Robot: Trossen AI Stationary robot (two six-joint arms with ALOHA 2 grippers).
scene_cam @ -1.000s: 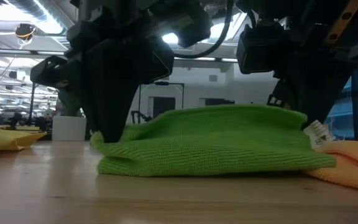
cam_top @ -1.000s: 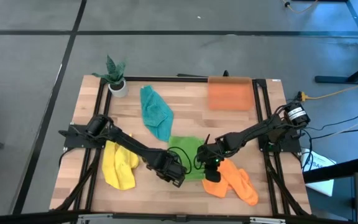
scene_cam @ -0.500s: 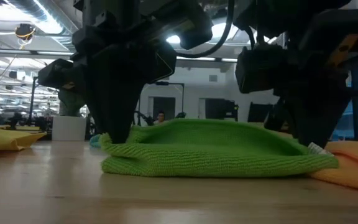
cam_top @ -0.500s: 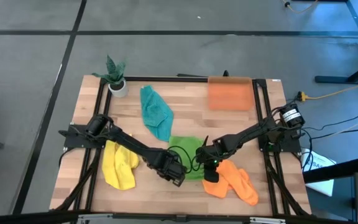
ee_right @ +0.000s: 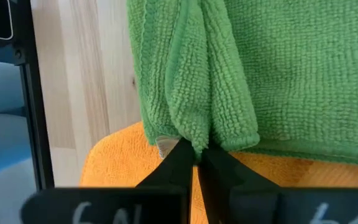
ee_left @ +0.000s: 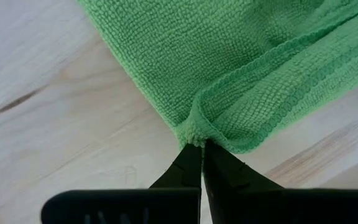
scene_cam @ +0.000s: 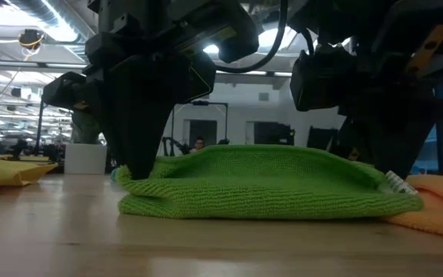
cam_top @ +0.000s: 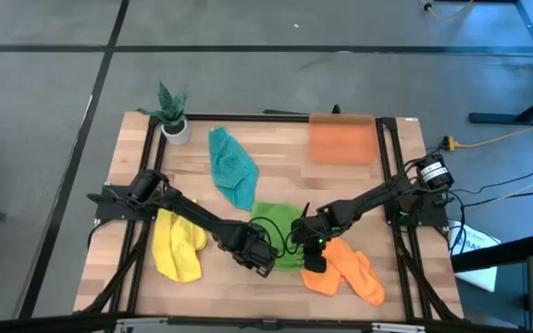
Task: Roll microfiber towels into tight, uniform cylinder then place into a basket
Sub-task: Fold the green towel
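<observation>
Worktop [cam_top: 276, 148]: pale wooden slats in a dark frame, carrying four towels, a basket and a potted plant [cam_top: 172, 113].
Green towel [cam_top: 280, 229]: near the front middle of the worktop, folded over on itself in a low flat hump; not rolled into a cylinder.
Left pincer [ee_left: 202, 147]: at the towel's near left corner, fingers together and clamped on a bunched bit of the hem.
Right pincer [ee_right: 197, 151]: at the towel's near right corner, where green overlaps the orange towel; fingers close together, pinching a doubled fold of the green edge.
Orange towel [cam_top: 345, 268]: lying loose just beside the green one, partly under its corner.
Yellow towel [cam_top: 178, 245]: crumpled at the front left, untouched.
Teal towel [cam_top: 232, 166]: lying loose behind the green one, untouched.
Basket [cam_top: 342, 139]: back right of the worktop, well apart from both pincers; no towel shows in it.
Step in hand: judged to be the end of a fold, both near corners laid down and about to be let go.
Next move calls for: both pincers opening to release the near corners of the folded towel; taking care not to drag the orange towel along.
</observation>
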